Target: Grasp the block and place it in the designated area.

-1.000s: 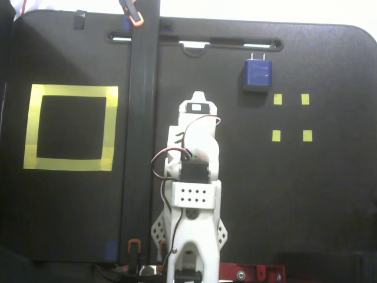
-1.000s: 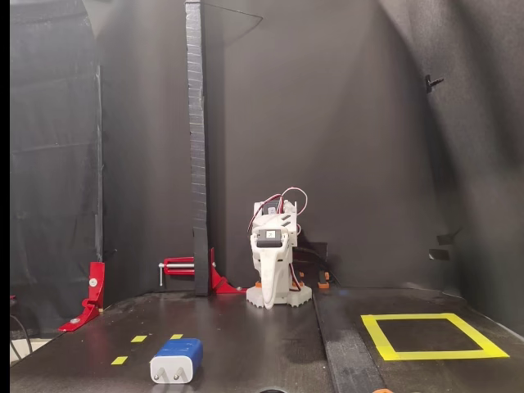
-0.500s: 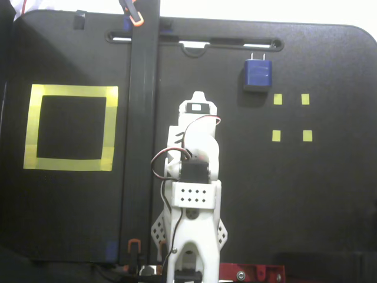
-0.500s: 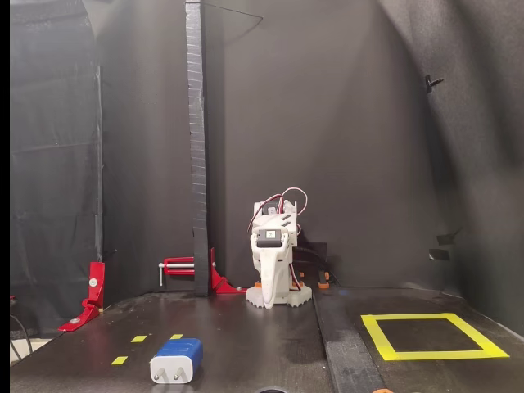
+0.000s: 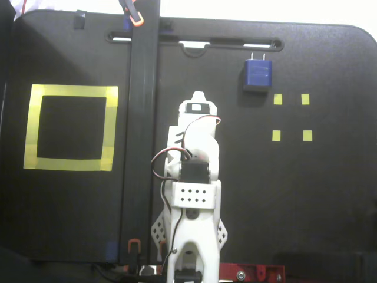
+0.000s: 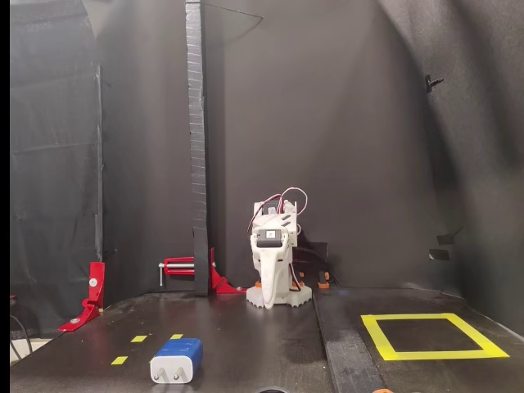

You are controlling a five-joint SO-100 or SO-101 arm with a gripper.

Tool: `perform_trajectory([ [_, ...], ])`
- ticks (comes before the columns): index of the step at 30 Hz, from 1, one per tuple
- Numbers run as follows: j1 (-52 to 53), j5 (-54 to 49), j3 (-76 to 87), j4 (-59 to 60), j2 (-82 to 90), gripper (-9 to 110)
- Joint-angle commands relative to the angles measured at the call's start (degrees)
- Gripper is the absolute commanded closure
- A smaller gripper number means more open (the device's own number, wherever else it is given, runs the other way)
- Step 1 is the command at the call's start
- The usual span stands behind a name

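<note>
Fixed view from above: small dark-blue squarish block (image 5: 258,73) with two pale prongs lies near four tiny yellow squares (image 5: 290,117), well apart from the yellow-tape square outline (image 5: 70,127). White arm's gripper (image 5: 199,98) folded; jaw state cannot be told.

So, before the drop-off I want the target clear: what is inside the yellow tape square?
Only bare black surface shows inside the yellow tape square in both fixed views. The block lies far outside it. Nothing covers the square's interior.
</note>
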Motion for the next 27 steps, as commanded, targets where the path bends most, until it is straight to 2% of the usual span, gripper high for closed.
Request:
perform_trajectory([
  [1,0.3,0.0,0.3,0.2,0.4,101],
  [15,0.2,-0.9,0.3,-0.5,0.4,101],
  [27,0.4,-1.9,0.3,-20.7,0.4,101],
])
